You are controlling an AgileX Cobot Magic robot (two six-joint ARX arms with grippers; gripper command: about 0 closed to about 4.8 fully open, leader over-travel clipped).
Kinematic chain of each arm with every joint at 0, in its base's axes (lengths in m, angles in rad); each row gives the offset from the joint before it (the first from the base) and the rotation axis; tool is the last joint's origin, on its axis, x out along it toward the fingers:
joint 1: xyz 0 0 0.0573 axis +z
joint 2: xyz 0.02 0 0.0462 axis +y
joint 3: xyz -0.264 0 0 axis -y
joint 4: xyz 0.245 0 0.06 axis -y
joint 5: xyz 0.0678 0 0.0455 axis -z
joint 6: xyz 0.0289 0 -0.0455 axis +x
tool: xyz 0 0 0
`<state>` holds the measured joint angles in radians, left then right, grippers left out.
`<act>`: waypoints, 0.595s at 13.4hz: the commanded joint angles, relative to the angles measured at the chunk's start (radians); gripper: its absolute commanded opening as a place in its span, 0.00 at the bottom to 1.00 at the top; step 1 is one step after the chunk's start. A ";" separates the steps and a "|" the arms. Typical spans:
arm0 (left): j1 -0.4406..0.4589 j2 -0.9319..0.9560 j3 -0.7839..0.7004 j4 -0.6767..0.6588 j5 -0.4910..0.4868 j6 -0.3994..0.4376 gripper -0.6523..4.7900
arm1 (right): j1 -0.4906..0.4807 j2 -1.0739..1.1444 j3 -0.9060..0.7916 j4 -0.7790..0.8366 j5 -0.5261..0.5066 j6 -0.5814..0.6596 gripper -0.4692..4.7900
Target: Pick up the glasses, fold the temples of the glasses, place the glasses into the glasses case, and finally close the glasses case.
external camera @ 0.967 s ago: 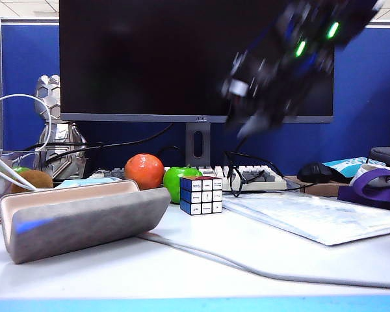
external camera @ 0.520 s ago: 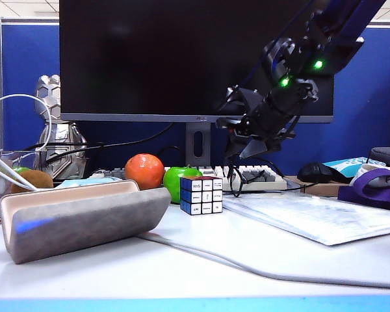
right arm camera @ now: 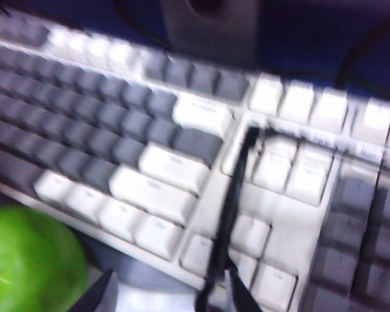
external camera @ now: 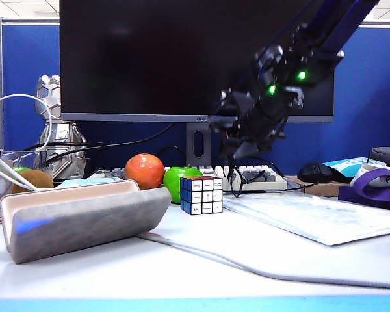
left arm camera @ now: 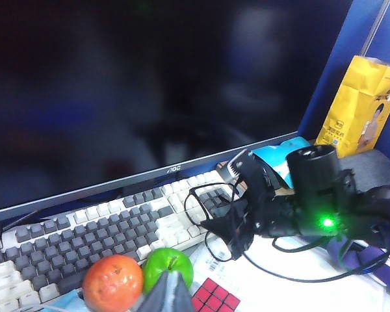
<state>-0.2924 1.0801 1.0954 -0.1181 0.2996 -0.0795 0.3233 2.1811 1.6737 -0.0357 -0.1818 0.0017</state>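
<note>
**Readable text: one brand mark**

The monitor [left arm camera: 136, 97] carries the brand "AOC" on its lower bezel, legible in the left wrist view; the markings on the Rubik's cube [external camera: 201, 195] tiles and the print on the yellow bag [left arm camera: 357, 104] are too small to read.

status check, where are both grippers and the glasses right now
Right gripper open, low over the glasses on the keyboard, nothing held. Left gripper back near the orange, state unclear. Glasses case open, unobstructed.

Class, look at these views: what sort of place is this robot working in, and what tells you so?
Most likely an office desk in a cubicle: a large monitor stands over a keyboard, with a blue partition wall behind and a mouse nearby.
</note>
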 commanded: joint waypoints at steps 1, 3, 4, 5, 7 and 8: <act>-0.001 -0.002 0.006 0.000 0.004 0.001 0.11 | 0.002 0.000 0.005 -0.016 0.008 -0.003 0.50; -0.001 -0.002 0.006 0.000 0.004 0.001 0.11 | 0.002 0.014 0.007 -0.020 0.008 -0.003 0.40; -0.001 -0.002 0.006 -0.001 0.004 0.001 0.11 | 0.003 0.022 0.008 -0.034 0.006 -0.003 0.30; -0.001 -0.002 0.006 -0.001 0.005 0.001 0.11 | 0.003 0.028 0.009 -0.042 0.007 -0.003 0.22; -0.001 -0.002 0.006 -0.011 0.004 0.001 0.11 | 0.003 0.028 0.014 -0.022 0.006 -0.003 0.08; -0.001 -0.002 0.006 -0.023 0.004 0.001 0.11 | 0.003 0.026 0.020 -0.003 0.003 -0.003 0.08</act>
<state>-0.2924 1.0801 1.0954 -0.1352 0.2996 -0.0795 0.3229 2.2127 1.6802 -0.0700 -0.1692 -0.0006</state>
